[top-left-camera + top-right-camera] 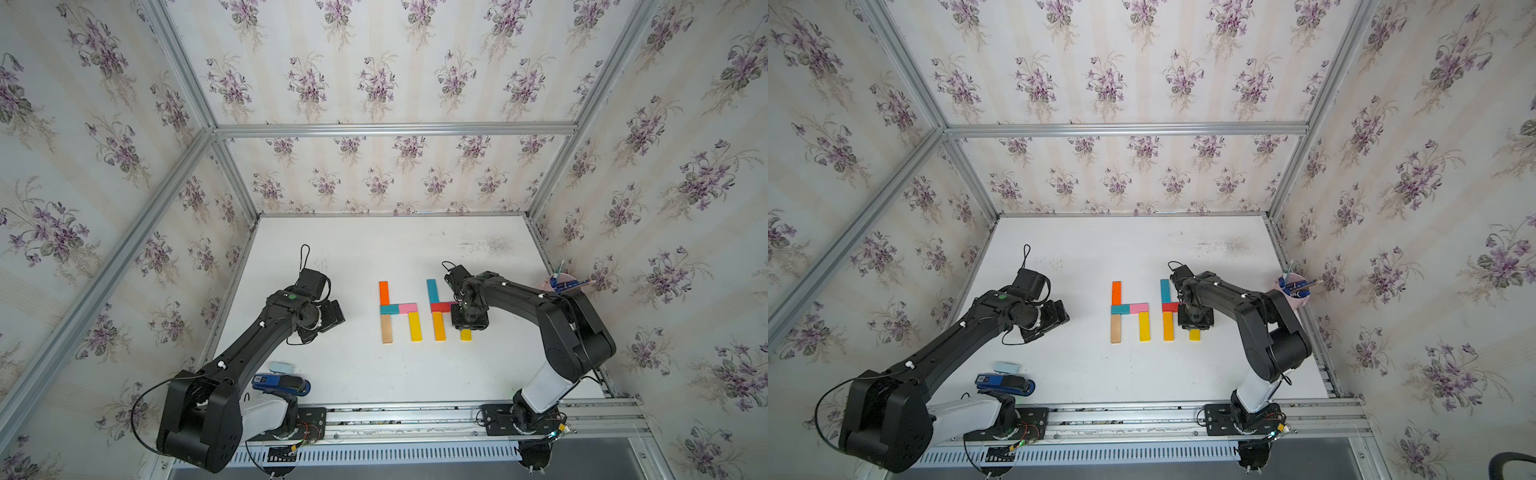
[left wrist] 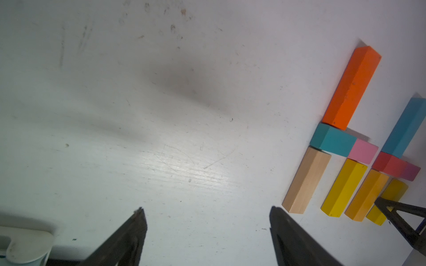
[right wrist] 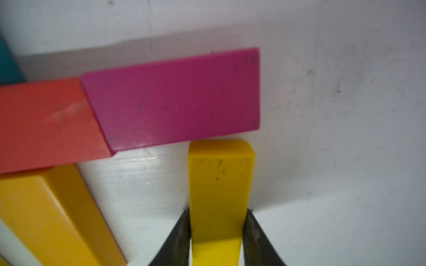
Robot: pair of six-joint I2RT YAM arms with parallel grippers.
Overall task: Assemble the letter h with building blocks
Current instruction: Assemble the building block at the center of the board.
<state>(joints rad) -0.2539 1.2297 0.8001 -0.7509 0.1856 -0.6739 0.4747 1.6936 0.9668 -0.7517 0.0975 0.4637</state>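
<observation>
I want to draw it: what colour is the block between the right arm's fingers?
Yellow. The block shows best in the right wrist view.

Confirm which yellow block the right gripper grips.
The yellow block below the magenta block; the right gripper clamps its sides. The other yellow block, below the pink block, lies free.

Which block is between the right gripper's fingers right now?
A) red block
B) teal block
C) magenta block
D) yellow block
D: in the right wrist view the right gripper has a finger against each side of the yellow block, whose far end lies next to the magenta block.
</observation>
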